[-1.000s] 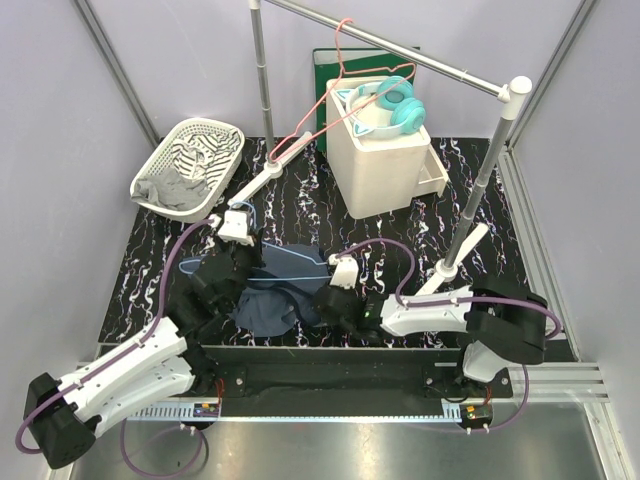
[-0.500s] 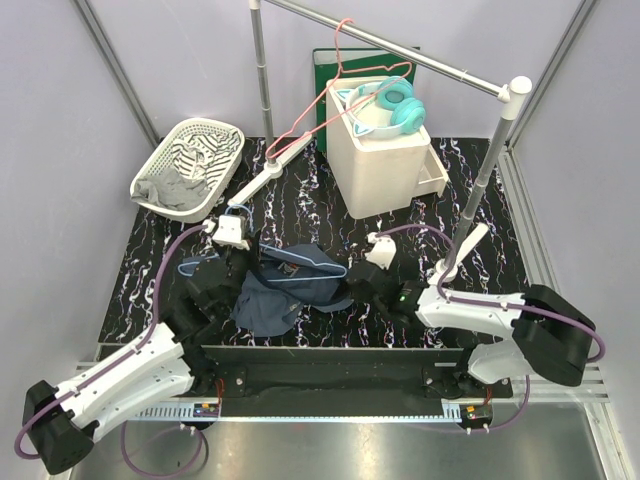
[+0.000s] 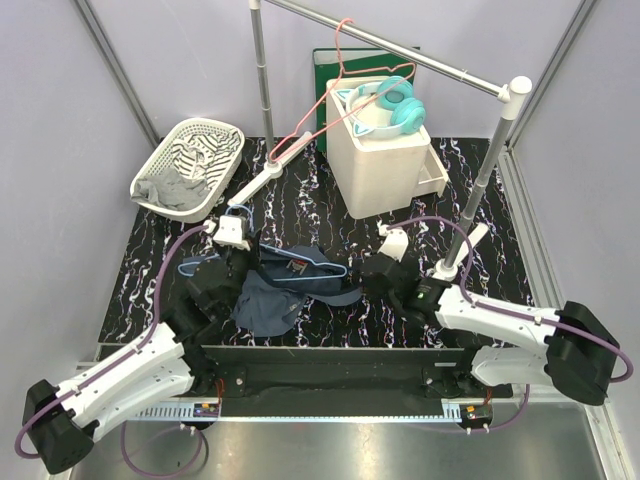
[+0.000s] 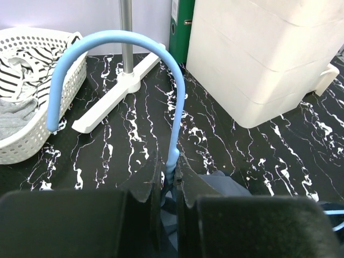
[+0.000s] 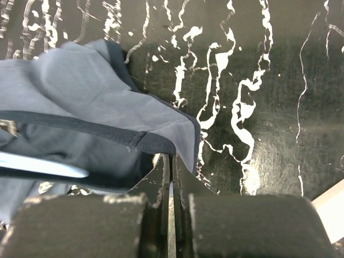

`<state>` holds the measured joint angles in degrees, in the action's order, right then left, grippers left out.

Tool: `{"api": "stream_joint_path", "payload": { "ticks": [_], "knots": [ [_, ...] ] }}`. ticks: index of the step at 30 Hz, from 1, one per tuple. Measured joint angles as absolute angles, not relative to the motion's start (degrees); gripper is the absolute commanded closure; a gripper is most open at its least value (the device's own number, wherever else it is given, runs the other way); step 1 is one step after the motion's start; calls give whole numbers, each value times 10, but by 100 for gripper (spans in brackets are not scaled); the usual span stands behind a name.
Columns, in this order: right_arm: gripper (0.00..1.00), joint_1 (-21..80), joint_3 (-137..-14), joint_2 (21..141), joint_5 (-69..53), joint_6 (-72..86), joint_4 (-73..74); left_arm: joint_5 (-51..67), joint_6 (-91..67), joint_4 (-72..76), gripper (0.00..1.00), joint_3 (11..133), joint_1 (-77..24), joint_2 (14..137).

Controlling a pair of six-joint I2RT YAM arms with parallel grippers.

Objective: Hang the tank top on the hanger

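On the table (image 3: pixel 330 205), near the arms, the tank top (image 3: pixel 265 310) lies bunched around the hanger (image 4: pixel 174 102). The left jaws squeeze the hanger's neck. The right jaws are pinched shut at the top's right edge. I cannot tell if they hold any cloth, so a pull there might slip off.

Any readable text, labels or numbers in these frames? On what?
None can be read in any view.
White spine label on the green binder: cut off by the frame edge and blurred, unreadable.
Neck label on the tank top: too small to read.
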<state>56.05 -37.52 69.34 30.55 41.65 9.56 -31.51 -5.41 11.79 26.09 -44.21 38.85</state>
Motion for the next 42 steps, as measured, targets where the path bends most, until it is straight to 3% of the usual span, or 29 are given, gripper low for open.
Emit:
{"api": "stream_joint_path", "payload": {
  "ticks": [15, 41, 42],
  "knots": [
    [100, 573, -468, 645, 215, 380, 155, -315, -54, 122, 100, 258, -442, 400],
    [100, 642, -714, 850, 131, 277, 144, -308, -57, 136, 100, 247, -442, 380],
    [92, 643, -716, 850, 127, 276, 144, -307, -58, 136, 100, 247, -442, 379]
  ]
}}
